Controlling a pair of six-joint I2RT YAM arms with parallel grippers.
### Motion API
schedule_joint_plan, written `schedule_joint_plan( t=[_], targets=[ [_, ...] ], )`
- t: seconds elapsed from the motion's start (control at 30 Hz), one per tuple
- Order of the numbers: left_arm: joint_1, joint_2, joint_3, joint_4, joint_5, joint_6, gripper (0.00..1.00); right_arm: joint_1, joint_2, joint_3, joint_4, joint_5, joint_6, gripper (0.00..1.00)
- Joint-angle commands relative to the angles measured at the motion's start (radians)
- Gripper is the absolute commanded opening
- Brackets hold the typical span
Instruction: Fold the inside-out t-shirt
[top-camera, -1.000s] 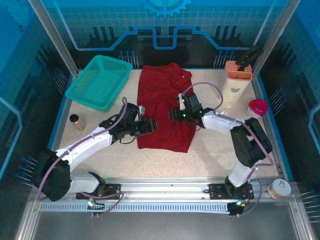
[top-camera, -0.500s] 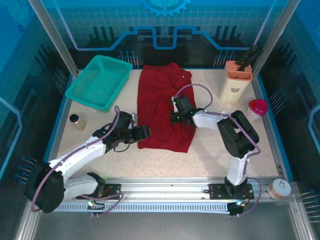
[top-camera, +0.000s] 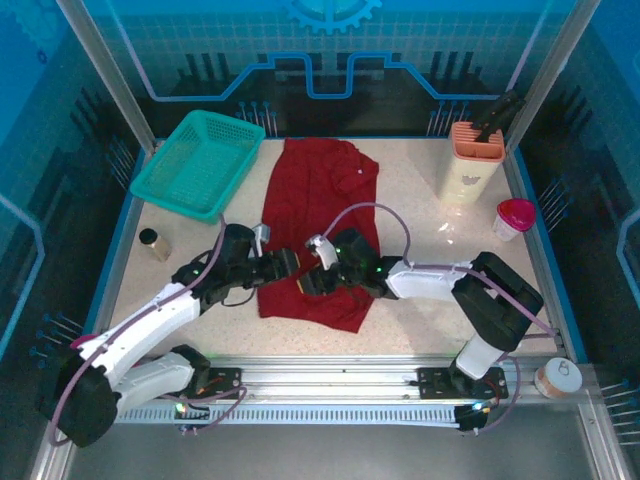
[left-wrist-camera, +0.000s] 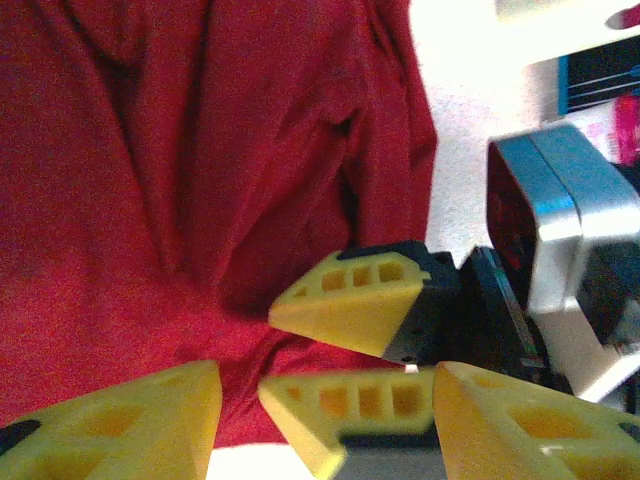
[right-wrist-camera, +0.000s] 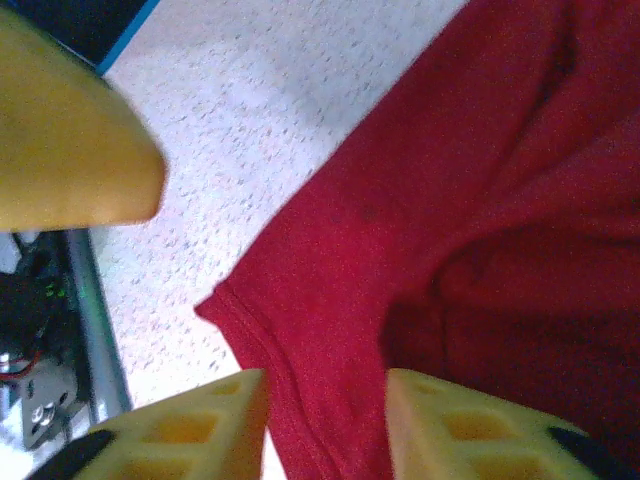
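Inside-out t-shirt (top-camera: 320, 200) spread lengthwise on the middle of the table (top-camera: 430, 310). Right gripper (right-wrist-camera: 322, 390), fingers parted, is above the cloth near the near-left hem corner. Left gripper (left-wrist-camera: 325, 382), fingers spread wide, grasps nothing, just beside it.

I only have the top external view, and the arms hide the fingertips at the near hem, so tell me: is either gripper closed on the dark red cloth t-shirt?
Observer: No. In the right wrist view the right gripper is open, and the hemmed edge of the dark red cloth t-shirt runs into the gap between its yellow fingers.
Operator: And the left?
Observer: In the left wrist view the left gripper is wide open, with the right gripper's fingers just ahead of it.
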Motion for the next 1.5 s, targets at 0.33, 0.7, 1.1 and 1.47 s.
schedule_joint_plan(
  t=[0.33,0.7,1.1,1.47],
  targets=[
    [-0.093,0.325,0.105,0.023,-0.121,0.07,0.64,-0.18,-0.191,-0.08,-0.191,0.287,-0.039,0.48],
    [-0.095,0.531,0.217,0.072,-0.21,0.178,0.19,-0.039,0.026,0.128,-0.306,0.756,-0.126,0.27],
    [-0.098,0.029,-0.045,0.123,0.047,0.18,0.0,-0.128,-0.264,0.043,-0.37,0.338,-0.163,0.0],
    [-0.098,-0.059,-0.155,0.075,0.005,0.127,0.0,0.111,-0.09,0.012,-0.357,0.41,-0.114,0.56]
  ],
)
